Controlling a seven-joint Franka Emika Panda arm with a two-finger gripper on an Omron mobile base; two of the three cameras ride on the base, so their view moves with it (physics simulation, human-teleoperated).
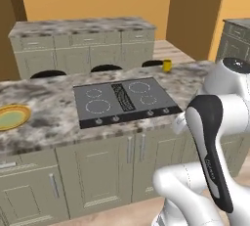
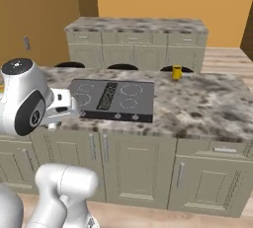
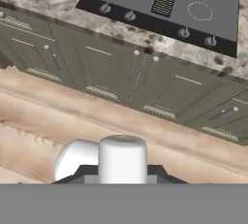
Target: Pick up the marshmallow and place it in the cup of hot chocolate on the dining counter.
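The cup of hot chocolate (image 1: 167,65) is a small yellow mug at the far edge of the marbled island counter (image 1: 49,98), beyond the cooktop's right corner; the right base view has the mug (image 2: 176,73) there too. The marshmallow is in my hand. My hand (image 2: 63,102) hangs at the counter's near edge, left of the cooktop's front corner and far from the mug. Its fingers are closed on the marshmallow.
A black cooktop (image 1: 124,100) (image 3: 169,5) is set into the island. A yellow-rimmed greenish plate (image 1: 12,117) lies at its left end. Cabinet doors (image 3: 140,72) face me over a wooden floor (image 3: 72,116). Dark stools (image 1: 106,67) stand behind; another counter (image 2: 138,24) lines the back wall.
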